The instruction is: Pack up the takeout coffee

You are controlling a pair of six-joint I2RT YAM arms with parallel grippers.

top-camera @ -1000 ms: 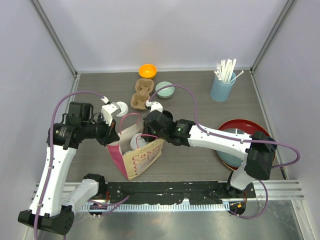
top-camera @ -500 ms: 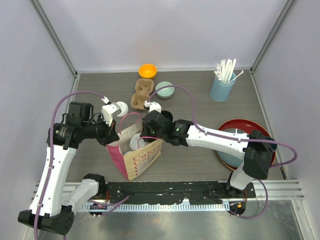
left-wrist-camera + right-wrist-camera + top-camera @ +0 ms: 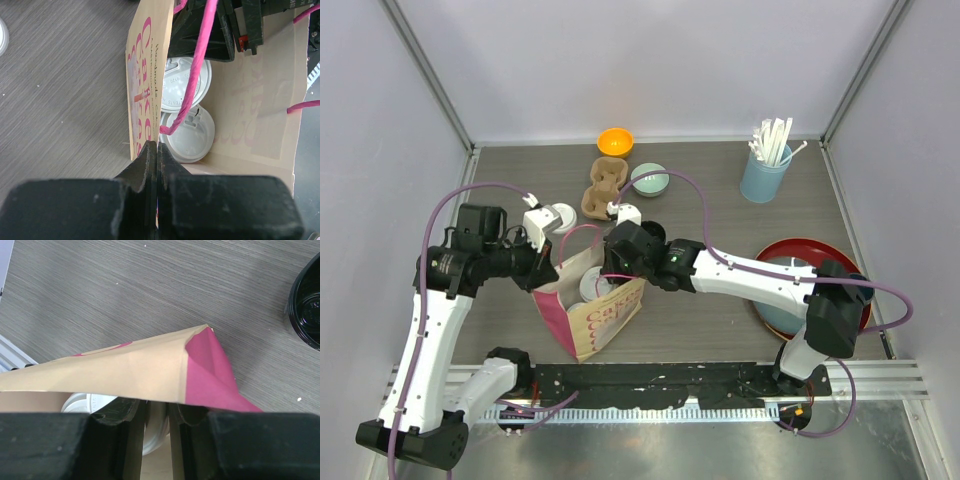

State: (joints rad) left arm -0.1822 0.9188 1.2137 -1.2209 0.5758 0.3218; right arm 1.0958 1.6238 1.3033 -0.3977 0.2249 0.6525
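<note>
Kraft paper bag (image 3: 605,315) with pink gussets and pink cord handles is standing open at 7 o'clock on the grey wood-grain tabletop (image 3: 720,200). It's holding two takeout cups with round white plastic lids (image 3: 192,137), side by side and touching. Right hand (image 3: 156,412) is reaching inside, narrowly pinching the 12 o'clock cup (image 3: 175,85) at its lid. Left hand (image 3: 156,150) is clamping flat on the bag's rim. A loose white lid (image 3: 560,217) is sitting on the tabletop at 10 o'clock. The light-blue tumbler (image 3: 763,182) at 2 o'clock is holding white straws (image 3: 775,138).
</note>
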